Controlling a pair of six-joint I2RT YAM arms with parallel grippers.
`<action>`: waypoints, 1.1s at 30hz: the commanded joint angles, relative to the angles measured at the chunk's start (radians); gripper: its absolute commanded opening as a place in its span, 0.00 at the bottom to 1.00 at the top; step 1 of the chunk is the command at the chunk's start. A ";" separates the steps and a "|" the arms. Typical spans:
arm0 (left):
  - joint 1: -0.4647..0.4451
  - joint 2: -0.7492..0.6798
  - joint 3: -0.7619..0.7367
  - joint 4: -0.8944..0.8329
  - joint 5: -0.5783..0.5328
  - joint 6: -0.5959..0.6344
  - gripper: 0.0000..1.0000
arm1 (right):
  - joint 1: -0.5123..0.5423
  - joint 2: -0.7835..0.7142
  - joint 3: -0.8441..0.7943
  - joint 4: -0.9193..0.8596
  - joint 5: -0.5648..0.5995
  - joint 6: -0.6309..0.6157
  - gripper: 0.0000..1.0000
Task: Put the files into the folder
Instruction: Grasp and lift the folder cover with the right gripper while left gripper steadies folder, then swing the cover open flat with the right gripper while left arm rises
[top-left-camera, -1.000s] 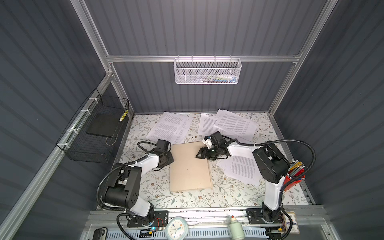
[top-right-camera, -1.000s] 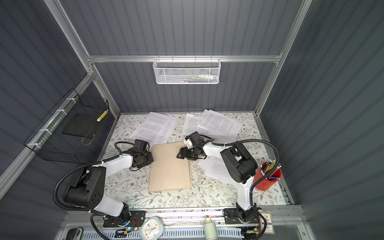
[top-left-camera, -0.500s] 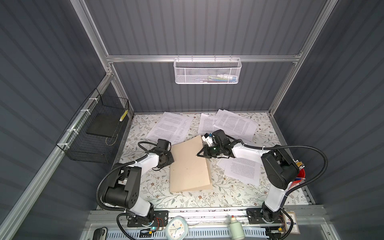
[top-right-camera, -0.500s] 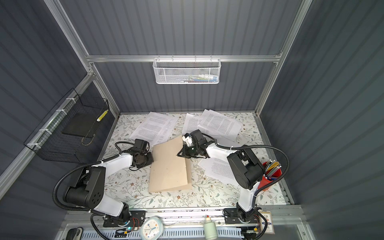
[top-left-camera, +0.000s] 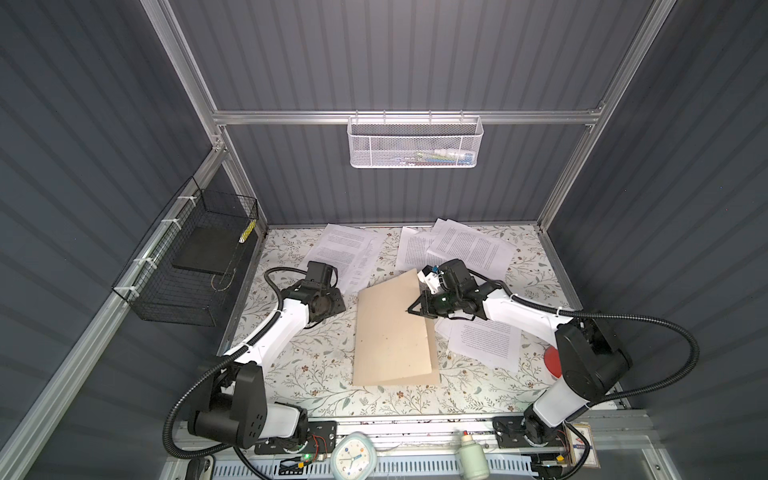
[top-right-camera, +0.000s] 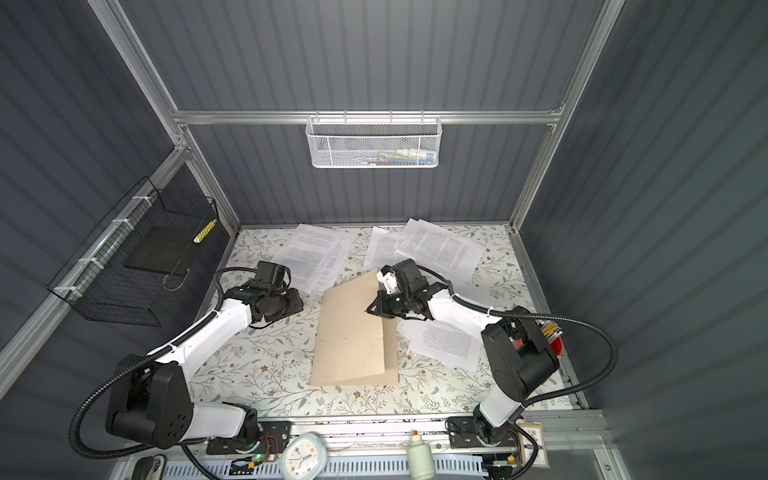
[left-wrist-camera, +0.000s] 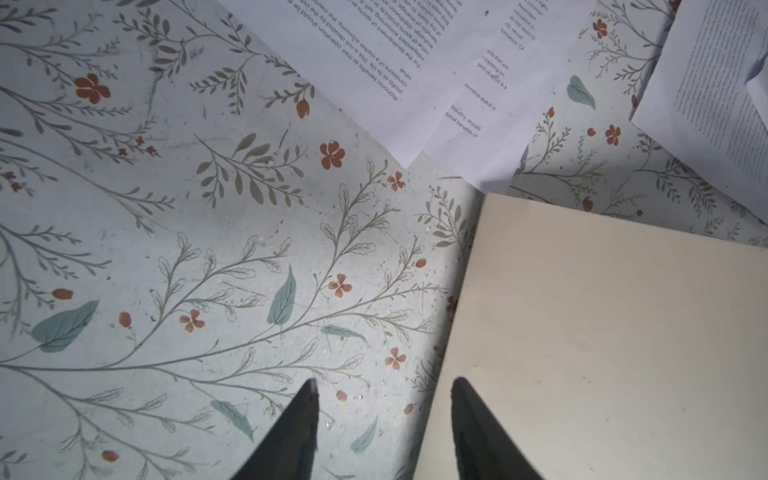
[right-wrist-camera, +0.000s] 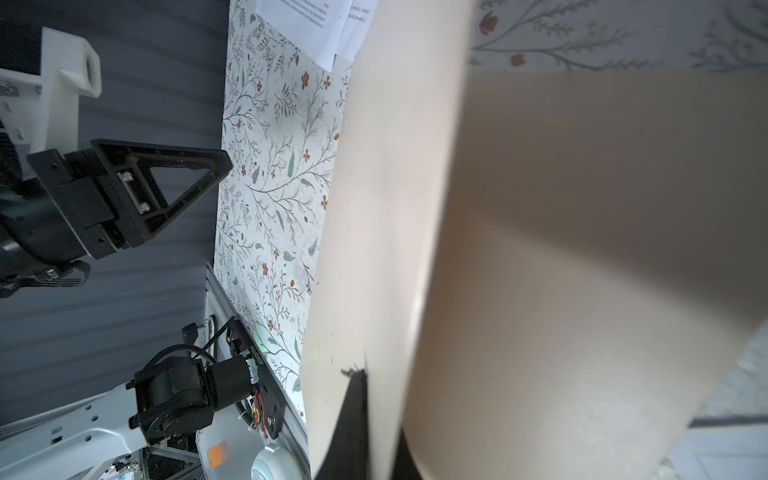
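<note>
Right, at the far left of both top views a black wire basket (top-left-camera: 166, 291) hangs on the wall. A black flat pad (top-left-camera: 208, 249) lies in it, and a small yellow item (top-left-camera: 247, 231) sits at its back corner. Moving in, the left gripper (top-left-camera: 328, 305) hangs low over the floral table (top-left-camera: 307, 374), just beside the folder's left edge. The top views hide its gap, but the left wrist view shows the fingers (left-wrist-camera: 299, 432) spread with nothing between them.

Centre now: the folder (top-left-camera: 390, 345) lies on the table. The right gripper (top-left-camera: 410, 311) is pinched tight on its cover's free edge, holding that cover up off the back leaf. Only the right wrist view looks inside, and it shows bare tan card. At upper centre, a white mesh basket (top-left-camera: 415, 143) holds a few items too small to name.

The files (top-left-camera: 469, 245) lie loose on the table, above and to the right of the folder. At far right, a red cup (top-right-camera: 558, 347) of coloured pencils (top-right-camera: 550, 331) shows in a top view.
</note>
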 joint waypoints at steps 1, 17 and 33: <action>-0.002 -0.012 0.033 -0.066 -0.005 0.029 0.55 | -0.029 -0.031 -0.023 -0.077 0.015 -0.048 0.00; -0.002 -0.006 0.078 -0.094 0.010 0.065 0.63 | -0.127 -0.096 0.015 -0.274 -0.007 -0.213 0.00; -0.002 -0.072 0.323 -0.316 0.053 0.138 1.00 | -0.002 -0.075 0.148 -0.177 -0.156 -0.062 0.50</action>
